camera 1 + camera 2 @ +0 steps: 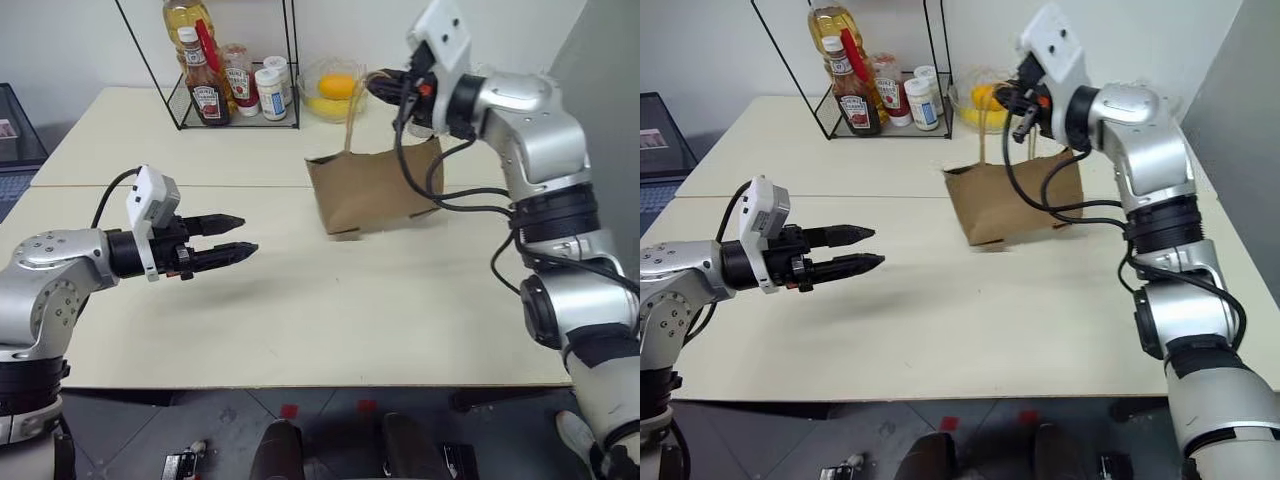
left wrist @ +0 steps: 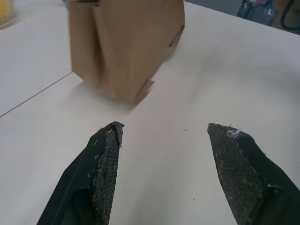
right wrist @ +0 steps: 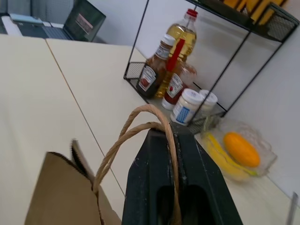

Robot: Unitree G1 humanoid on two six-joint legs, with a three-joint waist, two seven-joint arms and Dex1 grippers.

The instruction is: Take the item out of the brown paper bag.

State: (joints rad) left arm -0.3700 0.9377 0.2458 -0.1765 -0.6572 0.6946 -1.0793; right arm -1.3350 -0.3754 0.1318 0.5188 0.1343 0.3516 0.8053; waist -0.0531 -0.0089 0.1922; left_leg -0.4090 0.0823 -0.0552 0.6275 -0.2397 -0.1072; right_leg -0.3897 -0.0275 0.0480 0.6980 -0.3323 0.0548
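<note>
Two cord handles [image 3: 140, 126] of the brown paper bag [image 1: 375, 190] are pinched together between the closed fingers of the right gripper [image 3: 171, 140], which is held above the bag at the far right of the table [image 1: 300, 320]. The cords are drawn taut upward, as the bag is carried across the table, with its mouth raised for access. The left gripper [image 1: 232, 238] is held low over the near left of the table, well apart from the bag, its fingers partly open and holding nothing; it is aimed toward the bag, seemingly readied for reaching in. The item is not seen and is presumably inside the bag, though the interior cannot be made out. A wire rack [image 1: 235, 70] of condiment bottles and a glass bowl [image 1: 335, 88] of fruit are set at the far edge.
</note>
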